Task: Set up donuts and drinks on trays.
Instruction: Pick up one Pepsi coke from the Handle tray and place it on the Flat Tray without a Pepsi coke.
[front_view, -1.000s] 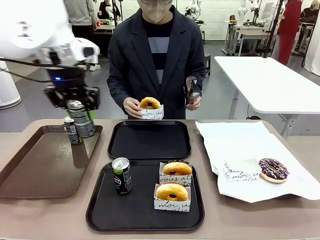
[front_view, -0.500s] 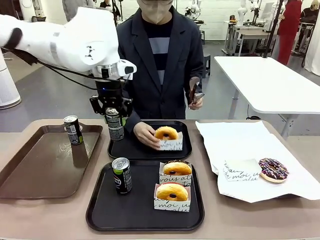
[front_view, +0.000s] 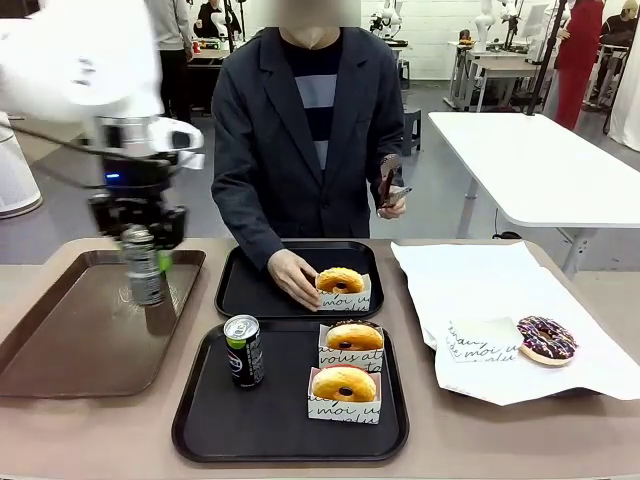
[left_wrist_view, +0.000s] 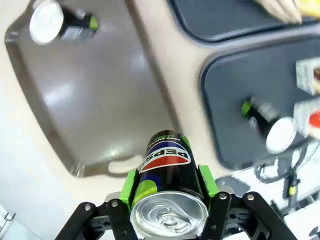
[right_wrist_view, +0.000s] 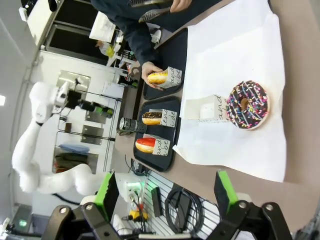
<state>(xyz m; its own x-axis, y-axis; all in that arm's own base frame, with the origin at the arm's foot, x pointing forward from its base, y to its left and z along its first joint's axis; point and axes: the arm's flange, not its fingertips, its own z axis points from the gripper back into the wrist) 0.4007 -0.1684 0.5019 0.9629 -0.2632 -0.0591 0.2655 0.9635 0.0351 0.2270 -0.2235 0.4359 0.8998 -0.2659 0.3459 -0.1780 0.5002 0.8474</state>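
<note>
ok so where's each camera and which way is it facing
Front: fixed on the robot's side, facing the person across the table; left gripper holds a can by the brown tray.
Left wrist: looks down its own fingers, shut on the can, at that tray.
Right wrist: rolled sideways, looking across the white paper toward the trays and the left arm; right gripper open.
Shared: front and right wrist both show the person's hand on a donut.

Left arm (front_view: 75, 70) raised, wrist vertical — jaws clamped on a can (left_wrist_view: 167, 172); right jaws spread wide.
</note>
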